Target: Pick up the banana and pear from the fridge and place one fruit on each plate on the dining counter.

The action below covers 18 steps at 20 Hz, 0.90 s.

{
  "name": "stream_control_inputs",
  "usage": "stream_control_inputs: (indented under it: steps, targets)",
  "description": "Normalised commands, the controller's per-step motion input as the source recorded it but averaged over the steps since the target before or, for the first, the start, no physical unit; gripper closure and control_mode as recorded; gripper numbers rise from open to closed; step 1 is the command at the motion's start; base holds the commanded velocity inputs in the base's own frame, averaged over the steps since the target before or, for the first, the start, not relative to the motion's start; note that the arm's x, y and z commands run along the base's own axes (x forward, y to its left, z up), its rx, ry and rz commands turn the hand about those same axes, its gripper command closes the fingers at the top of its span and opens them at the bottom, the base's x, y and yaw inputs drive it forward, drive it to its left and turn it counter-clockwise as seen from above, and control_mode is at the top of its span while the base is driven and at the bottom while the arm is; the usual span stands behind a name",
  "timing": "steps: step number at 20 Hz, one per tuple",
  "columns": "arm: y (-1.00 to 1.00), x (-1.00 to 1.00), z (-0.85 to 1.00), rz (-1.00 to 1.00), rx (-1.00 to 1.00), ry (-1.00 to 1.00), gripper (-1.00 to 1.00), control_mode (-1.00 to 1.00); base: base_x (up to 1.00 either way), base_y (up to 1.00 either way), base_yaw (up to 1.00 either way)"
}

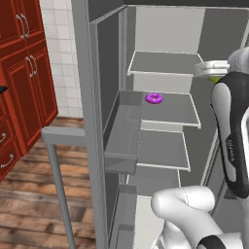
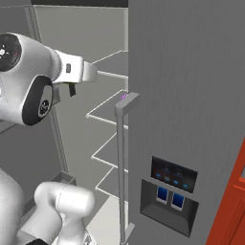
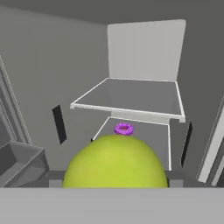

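The pear [image 3: 116,162], a roundish yellow-green fruit, bulges up close in the hand view between the two dark fingers [image 3: 59,124]. My gripper [image 3: 123,133] is shut on the pear. From the left base view, a sliver of the pear [image 1: 217,78] shows under the white hand [image 1: 211,68], at the level of the upper shelf inside the open fridge [image 1: 107,73]. The hand [image 2: 81,72] reaches into the fridge in the right base view too. The banana, the plates and the dining counter are out of view.
A purple ring doughnut [image 1: 154,98] lies on the second shelf [image 1: 180,114]. A grey door bin [image 1: 124,141] juts from the left fridge door. The right fridge door [image 2: 191,95] with its bar handle [image 2: 122,158] stands close. Red cabinets [image 1: 24,73] are at far left.
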Motion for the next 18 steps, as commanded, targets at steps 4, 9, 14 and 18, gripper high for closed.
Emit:
stream_control_inputs:
  steps: [4, 9, 14, 18]
  targets:
    - [0.04, -0.79, -0.37, 0.03, -0.05, 0.0, 1.0, -1.0, 0.0, 0.0, 0.0]
    - [0.0, -0.71, -0.06, 0.0, 0.0, -0.04, 1.0, -1.0, 0.0, 0.0, 0.0]
    - [0.01, -0.46, -0.07, 0.02, -0.02, -0.04, 1.0, -1.0, 0.0, 0.0, 0.0]
    - [0.0, -0.3, 0.0, 0.14, 0.0, -0.01, 1.0, -1.0, 0.0, 0.0, 0.0]
